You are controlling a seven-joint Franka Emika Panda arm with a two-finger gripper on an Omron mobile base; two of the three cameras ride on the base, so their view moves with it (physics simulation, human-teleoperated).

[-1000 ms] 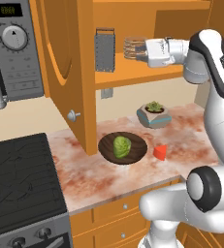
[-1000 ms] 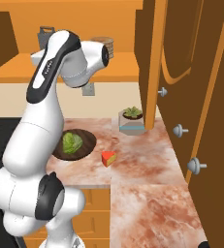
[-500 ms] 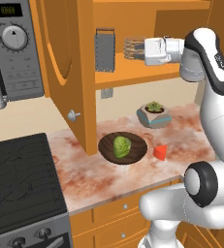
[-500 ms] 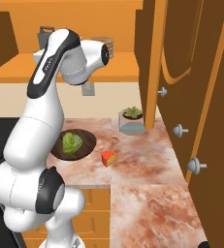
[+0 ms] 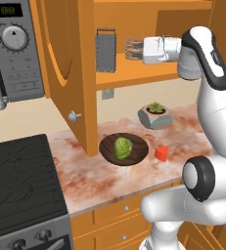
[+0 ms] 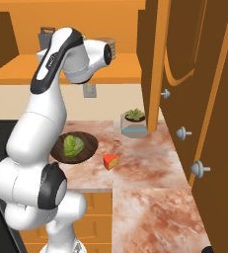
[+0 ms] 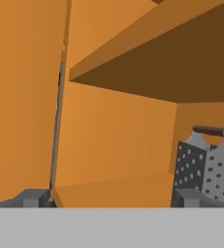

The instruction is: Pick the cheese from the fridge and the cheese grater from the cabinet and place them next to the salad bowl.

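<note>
Inside the open orange cabinet (image 5: pixel 68 58), the grey cheese grater (image 5: pixel 105 50) stands upright on the shelf, near the left side. To its right the gripper (image 5: pixel 126 49) reaches in level with the grater, jaws spread wide and holding nothing, not touching it. From the hand camera the grater (image 7: pixel 208 167) sits at the right, beside one dark fingertip (image 7: pixel 187 197). Down on the marbled counter (image 5: pixel 104 178) the dark brown salad bowl (image 5: pixel 124 149) holds a green leafy head, and the small orange-red cheese (image 5: pixel 161 153) lies just to its right. A grey-teal plant pot (image 5: pixel 154 115) stands behind them.
</note>
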